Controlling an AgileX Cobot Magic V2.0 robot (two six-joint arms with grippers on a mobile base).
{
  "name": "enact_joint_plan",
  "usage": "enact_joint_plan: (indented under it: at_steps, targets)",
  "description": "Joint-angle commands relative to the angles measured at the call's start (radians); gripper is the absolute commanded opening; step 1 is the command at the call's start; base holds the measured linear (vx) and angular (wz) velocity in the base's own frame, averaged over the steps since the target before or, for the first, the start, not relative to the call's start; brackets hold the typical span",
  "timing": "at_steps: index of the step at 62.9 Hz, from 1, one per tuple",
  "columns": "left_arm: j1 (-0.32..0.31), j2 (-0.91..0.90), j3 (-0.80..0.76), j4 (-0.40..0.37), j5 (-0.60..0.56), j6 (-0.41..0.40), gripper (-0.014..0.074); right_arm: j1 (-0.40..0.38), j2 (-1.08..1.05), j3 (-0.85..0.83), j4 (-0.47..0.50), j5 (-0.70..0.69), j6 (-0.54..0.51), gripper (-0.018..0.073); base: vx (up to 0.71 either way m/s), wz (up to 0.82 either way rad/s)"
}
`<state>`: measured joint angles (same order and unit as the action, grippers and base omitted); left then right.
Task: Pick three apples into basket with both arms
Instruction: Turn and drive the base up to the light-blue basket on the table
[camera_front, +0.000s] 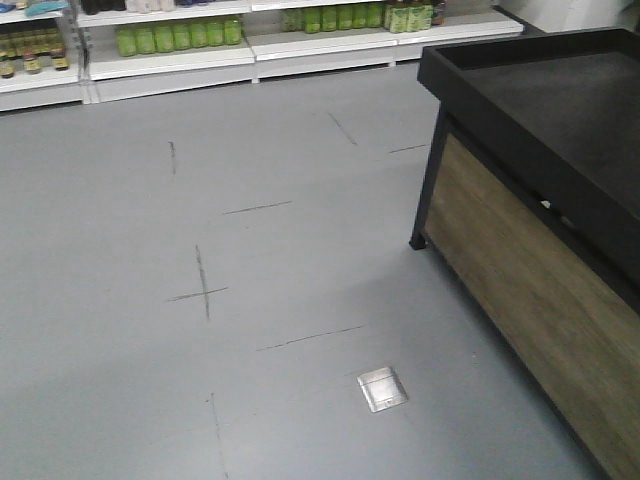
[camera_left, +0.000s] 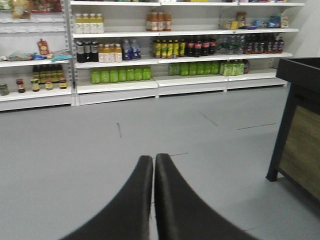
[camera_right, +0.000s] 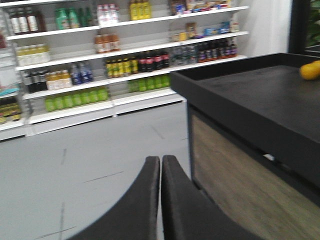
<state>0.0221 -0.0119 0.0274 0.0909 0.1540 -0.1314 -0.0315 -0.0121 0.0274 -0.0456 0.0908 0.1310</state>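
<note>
Apples do not show in any of the three views, and neither does the basket, so I cannot tell where they lie. The left end effector (camera_left: 154, 161) is closed and holds nothing: its two black fingers (camera_left: 130, 200) meet at the tips, and only a thin pale line separates them lower down. It hangs above the grey floor (camera_left: 60, 150) and faces white shelves (camera_left: 120, 86) filled with bottles, among them a row of green bottles (camera_left: 120, 75) on a low level. The right end effector (camera_right: 160, 161) is in the same state, with its fingers pressed together and nothing between them. It is near the black counter (camera_right: 250, 95), which stands at the right side of its view, with a wood-pattern panel (camera_right: 235, 170) under the dark top. At the far right edge of the counter top lies an orange fruit (camera_right: 310, 71), cut by the picture border. In the front-facing view the counter takes the right part. On the floor there are thin dark lines (camera_front: 203, 285), two of them making a cross, and a small square metal plate (camera_front: 382, 388) set in the floor, near the counter base but apart from it.
</note>
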Motion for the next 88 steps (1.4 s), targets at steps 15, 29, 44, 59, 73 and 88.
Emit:
enact_joint_plan:
  at_steps: [15, 29, 44, 59, 73, 88]
  targets:
    - [-0.001, -0.016, 0.004, -0.008, -0.076, -0.006, -0.0006, -0.007, -0.013, 0.013, -0.010, -0.077, -0.005, -0.0004, 0.13, -0.51]
    - [-0.001, -0.016, 0.004, -0.008, -0.076, -0.006, -0.0006, -0.007, -0.013, 0.013, -0.010, -0.078, -0.005, -0.0004, 0.13, -0.49]
    - [-0.001, -0.016, 0.004, -0.008, -0.076, -0.006, -0.0006, -0.007, -0.013, 0.013, -0.010, -0.078, -0.005, -0.0004, 0.12, -0.47]
    - [-0.001, -0.016, 0.004, -0.008, -0.076, -0.006, -0.0006, -0.007, -0.013, 0.013, -0.010, -0.078, -0.005, -0.0004, 0.13, -0.50]
    - [-0.001, -0.016, 0.004, -0.008, -0.076, -0.006, -0.0006, -0.007, -0.013, 0.013, -0.010, -0.078, -0.005, -0.0004, 0.13, -0.52]
    - [-0.001, -0.016, 0.004, -0.008, -0.076, -0.006, -0.0006, -0.007, -0.013, 0.013, -0.010, -0.078, -0.005, -0.0004, 0.12, -0.48]
